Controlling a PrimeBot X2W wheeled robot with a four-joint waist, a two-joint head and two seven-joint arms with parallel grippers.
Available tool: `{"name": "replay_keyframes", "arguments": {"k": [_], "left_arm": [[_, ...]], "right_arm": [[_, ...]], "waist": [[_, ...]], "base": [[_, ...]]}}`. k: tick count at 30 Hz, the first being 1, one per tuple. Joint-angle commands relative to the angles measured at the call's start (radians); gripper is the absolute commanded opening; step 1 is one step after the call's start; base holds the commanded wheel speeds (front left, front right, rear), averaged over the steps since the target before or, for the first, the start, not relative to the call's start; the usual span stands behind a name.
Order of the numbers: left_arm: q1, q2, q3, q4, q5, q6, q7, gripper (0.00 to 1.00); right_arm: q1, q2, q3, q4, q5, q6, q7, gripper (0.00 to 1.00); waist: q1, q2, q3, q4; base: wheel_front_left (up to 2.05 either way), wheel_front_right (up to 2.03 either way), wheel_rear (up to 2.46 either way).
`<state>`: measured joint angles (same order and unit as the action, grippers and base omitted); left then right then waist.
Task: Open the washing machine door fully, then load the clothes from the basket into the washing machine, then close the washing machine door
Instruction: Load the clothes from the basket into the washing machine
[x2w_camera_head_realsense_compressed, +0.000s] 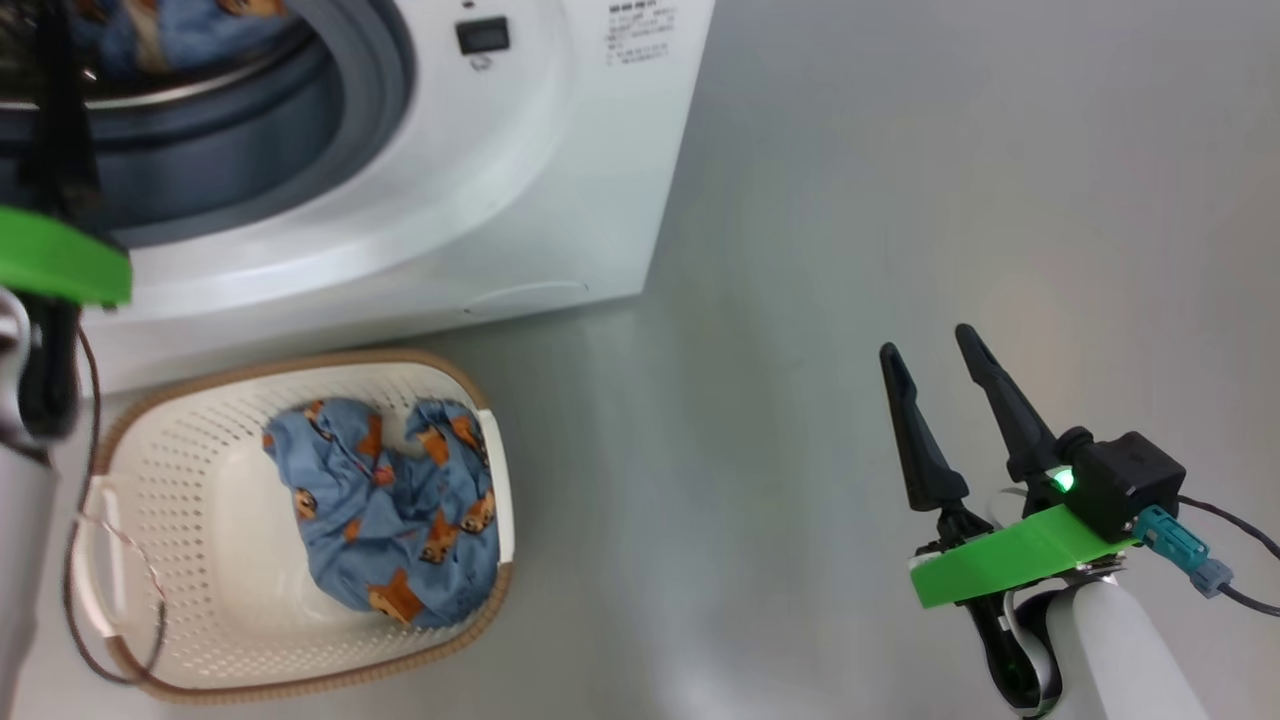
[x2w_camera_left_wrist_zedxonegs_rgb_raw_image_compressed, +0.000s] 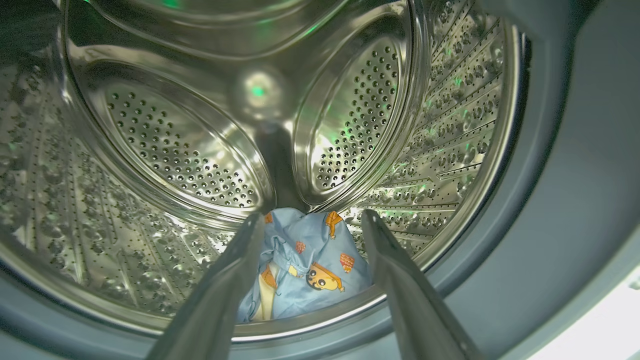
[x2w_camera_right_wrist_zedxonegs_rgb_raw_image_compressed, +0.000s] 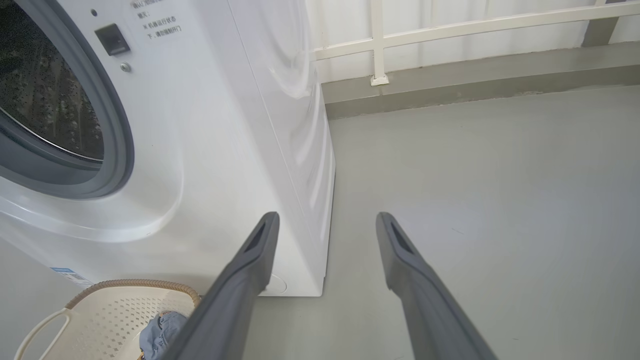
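The washing machine (x2w_camera_head_realsense_compressed: 480, 190) stands open, and its door is out of view. My left gripper (x2w_camera_left_wrist_zedxonegs_rgb_raw_image_compressed: 312, 216) reaches inside the steel drum (x2w_camera_left_wrist_zedxonegs_rgb_raw_image_compressed: 175, 145), open, with nothing between its fingers. Just beyond its fingertips, a light blue printed piece of the clothes (x2w_camera_left_wrist_zedxonegs_rgb_raw_image_compressed: 310, 260) lies on the drum's floor. More of the clothes (x2w_camera_head_realsense_compressed: 390, 500), blue with orange bears, lie bunched in the cream basket (x2w_camera_head_realsense_compressed: 180, 470) on the floor in front of the machine. My right gripper (x2w_camera_head_realsense_compressed: 927, 342) hangs open over bare floor to the right of the basket, holding nothing.
The grey floor (x2w_camera_head_realsense_compressed: 900, 180) stretches to the right of the machine. A white railing and a low ledge (x2w_camera_right_wrist_zedxonegs_rgb_raw_image_compressed: 450, 65) run along the far wall. A thin cable (x2w_camera_head_realsense_compressed: 80, 560) loops from my left arm over the basket's left side.
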<state>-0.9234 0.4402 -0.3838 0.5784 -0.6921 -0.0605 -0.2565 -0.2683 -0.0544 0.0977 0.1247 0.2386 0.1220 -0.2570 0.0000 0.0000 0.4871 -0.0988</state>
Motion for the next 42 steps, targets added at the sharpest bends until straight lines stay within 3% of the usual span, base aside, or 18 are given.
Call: {"name": "replay_keyframes", "arguments": {"k": [1, 21, 30, 42], "left_arm": [[0.036, 0.05, 0.047, -0.048, 0.021, 0.016, -0.005, 1.0], [0.533, -0.019, 0.198, -0.424, 0.148, 0.147, -0.005, 1.0], [0.753, -0.04, 0.292, -0.544, 0.233, 0.196, -0.005, 1.0], [1.001, -0.127, 0.383, -0.583, 0.318, 0.209, -0.005, 1.0]], "right_arm": [[0.028, 0.004, 0.014, -0.012, -0.01, 0.009, -0.005, 1.0], [0.139, 0.004, -0.015, 0.045, -0.005, 0.009, -0.005, 1.0], [0.179, 0.004, -0.028, 0.043, -0.017, 0.009, -0.005, 1.0], [0.214, 0.004, -0.03, 0.053, -0.02, 0.009, -0.005, 1.0]], "waist": [[0.0, 0.0, -0.07, 0.034], [0.0, 0.0, -0.32, 0.054], [0.0, 0.0, -0.381, 0.046], [0.0, 0.0, -0.45, 0.029]], "base": [[0.0, 0.0, 0.0], [0.0, 0.0, 0.0], [0.0, 0.0, 0.0], [0.0, 0.0, 0.0]]}}
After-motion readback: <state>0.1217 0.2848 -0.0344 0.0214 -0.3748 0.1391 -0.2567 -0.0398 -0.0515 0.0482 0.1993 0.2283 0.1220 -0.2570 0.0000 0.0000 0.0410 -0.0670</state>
